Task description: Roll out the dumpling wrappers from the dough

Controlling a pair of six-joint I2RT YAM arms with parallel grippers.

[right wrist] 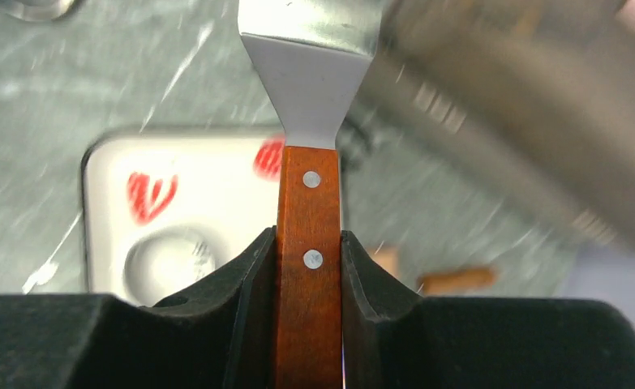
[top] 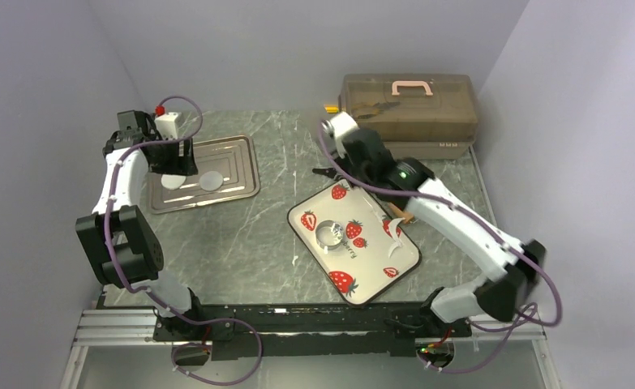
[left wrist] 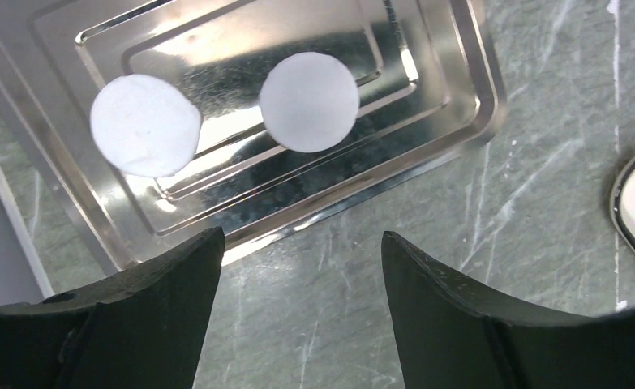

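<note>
Two dumpling wrappers, thin white discs (left wrist: pixel 145 126) (left wrist: pixel 309 101), lie flat side by side on the steel tray (left wrist: pixel 460 121); in the top view they show on the tray (top: pixel 211 180). My left gripper (left wrist: pixel 302 243) is open and empty, above the tray's near edge (top: pixel 172 158). My right gripper (right wrist: pixel 309 243) is shut on the wooden handle of a metal spatula (right wrist: pixel 310 49), held above the far end of the strawberry plate (top: pixel 342 172). Small white dough scraps (top: pixel 392 228) lie at the plate's right side.
The strawberry plate (top: pixel 379 279) holds a clear round ring (top: pixel 330 235). A brown wooden roller (right wrist: pixel 456 279) lies on the table right of the plate. A brown toolbox with a pink handle (top: pixel 407 105) stands at the back right. Walls close in on both sides.
</note>
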